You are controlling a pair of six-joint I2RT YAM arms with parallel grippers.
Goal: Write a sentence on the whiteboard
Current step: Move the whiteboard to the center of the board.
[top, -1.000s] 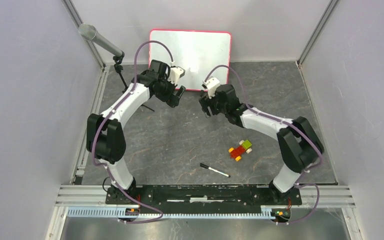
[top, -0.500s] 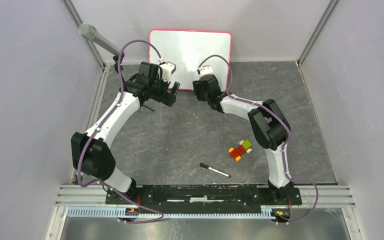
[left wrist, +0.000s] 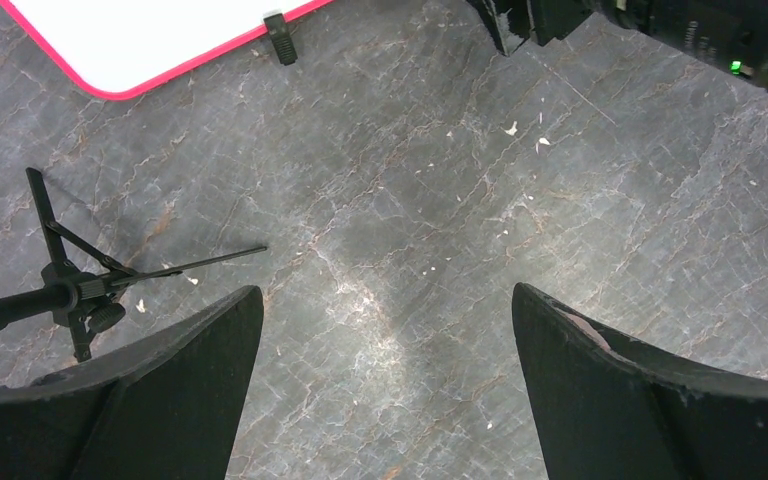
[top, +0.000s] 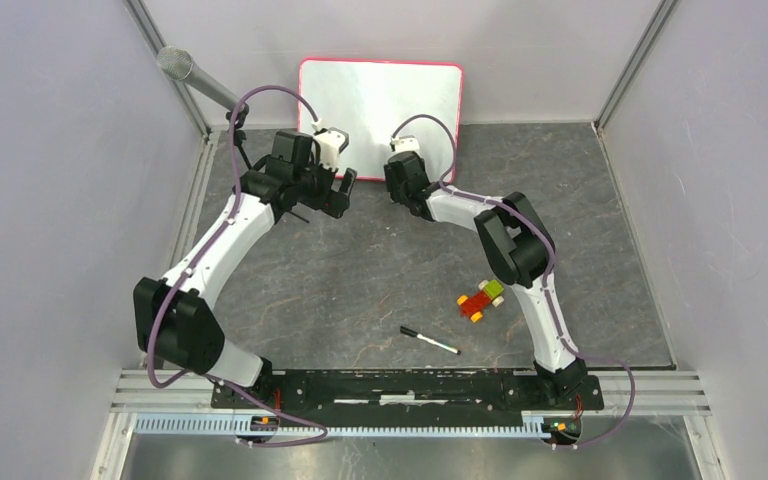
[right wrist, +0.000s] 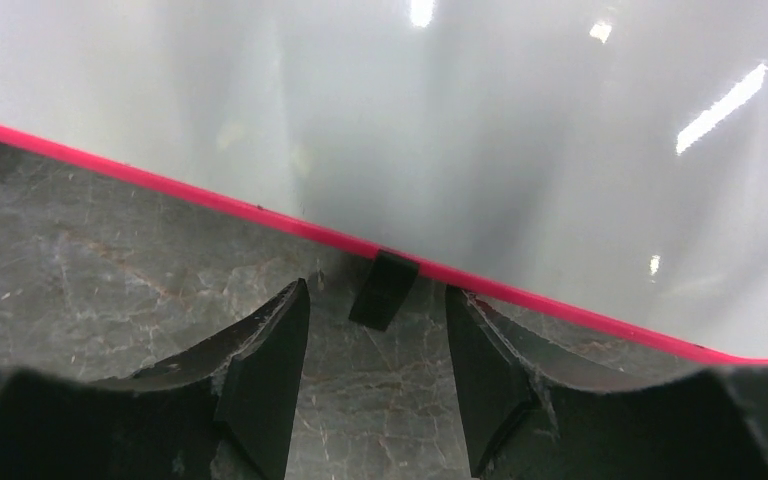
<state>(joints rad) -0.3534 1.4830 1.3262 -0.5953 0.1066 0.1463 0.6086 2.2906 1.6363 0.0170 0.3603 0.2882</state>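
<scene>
- Leaning, as it appears, against the back wall at the far end of the table (top: 360, 270), the whiteboard (top: 380, 110) rests its lower red rim on the table. Its face is blank, so the sentence is not yet written.
- Right jaws: spread apart and empty, held low at the board's lower rim, one finger on each side of a small black foot (right wrist: 382, 290) without touching it. They are probably lined up to take that edge and draw the board down flat.
- Left jaws: spread wide, holding nothing, over bare table near the board's left corner and the microphone stand (left wrist: 70, 290).
- Marker (top: 429, 341): lies near the arm bases, beside a toy car (top: 482, 299), well apart from both jaws. It must be fetched before writing.
- Containers: none in view.
</scene>
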